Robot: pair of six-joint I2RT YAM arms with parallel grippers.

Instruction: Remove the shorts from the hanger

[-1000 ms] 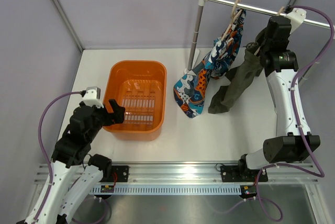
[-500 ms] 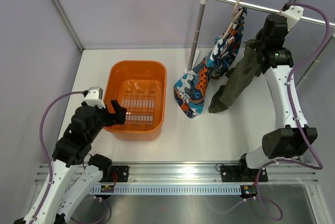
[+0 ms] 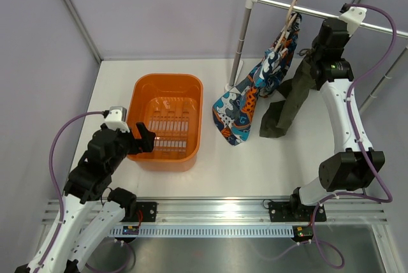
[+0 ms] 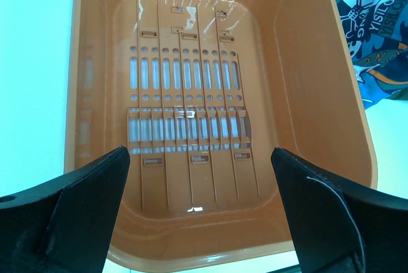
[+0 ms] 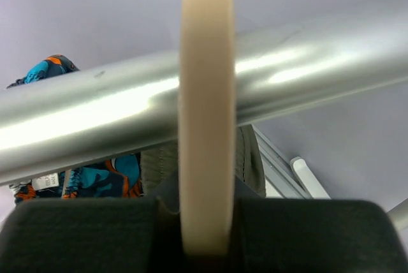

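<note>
The dark olive-green shorts (image 3: 287, 97) hang from a hanger on the metal rail (image 3: 306, 11), their lower end resting on the table. The printed blue-orange shorts (image 3: 252, 97) hang to their left from a wooden hanger (image 3: 288, 16). My right gripper (image 3: 333, 23) is up at the rail, shut on the olive shorts' beige hanger hook (image 5: 205, 126), which loops over the rail (image 5: 95, 113). Olive fabric (image 5: 252, 164) and printed fabric (image 5: 95, 180) show behind the rail. My left gripper (image 3: 141, 138) is open and empty over the near end of the orange basket (image 3: 143, 94).
The basket fills the left wrist view, and nothing lies inside it. A corner of the printed shorts (image 4: 370, 24) lies to the right of it. The rail's upright post (image 3: 241, 43) stands at the back of the table. Grey walls close in the left and back.
My right gripper has moved slightly sideways at the rail, and the olive shorts hang much as before. The rail has shifted a little. The left arm has barely moved.
</note>
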